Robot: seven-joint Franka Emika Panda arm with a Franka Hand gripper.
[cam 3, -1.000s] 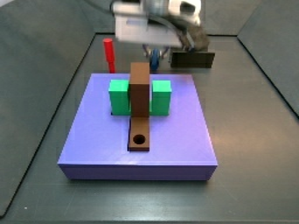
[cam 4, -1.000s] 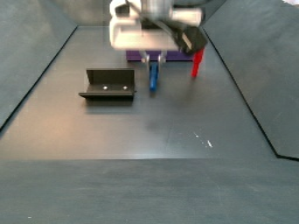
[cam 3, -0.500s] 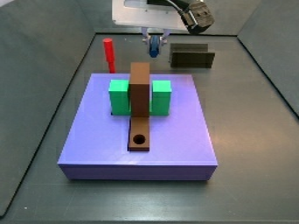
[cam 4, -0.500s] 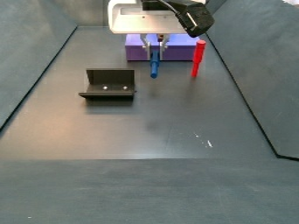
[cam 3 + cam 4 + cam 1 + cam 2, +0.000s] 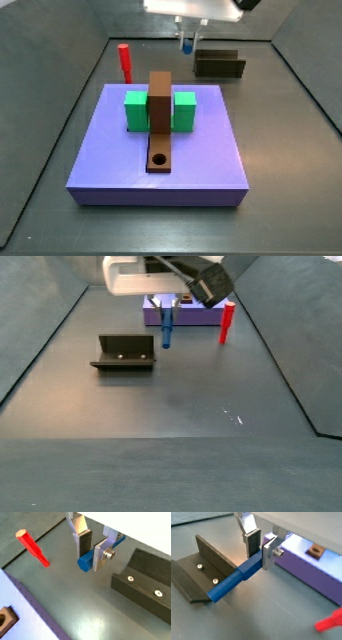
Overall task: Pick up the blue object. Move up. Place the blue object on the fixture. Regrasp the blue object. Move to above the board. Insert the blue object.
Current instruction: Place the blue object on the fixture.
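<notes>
My gripper (image 5: 91,559) is shut on the slim blue peg (image 5: 85,562), which sits in the jaws above the floor. In a wrist view the blue peg (image 5: 231,584) sticks out long past the fingers. In both side views the gripper (image 5: 187,36) (image 5: 167,304) is high up at the back, with the peg (image 5: 187,44) (image 5: 167,328) held roughly level in its jaws. The dark fixture (image 5: 219,65) (image 5: 123,353) stands on the floor beside and below the peg. The lavender-blue board (image 5: 201,150) carries two green blocks and a brown bar with a hole.
A red peg (image 5: 123,62) (image 5: 226,324) stands upright on the floor beside the board's far edge. It also shows in both wrist views (image 5: 32,548) (image 5: 331,619). Grey walls enclose the floor.
The gripper has risen with the blue peg in it, from near the floor to well above it. The fixture, board and red peg have not moved.
</notes>
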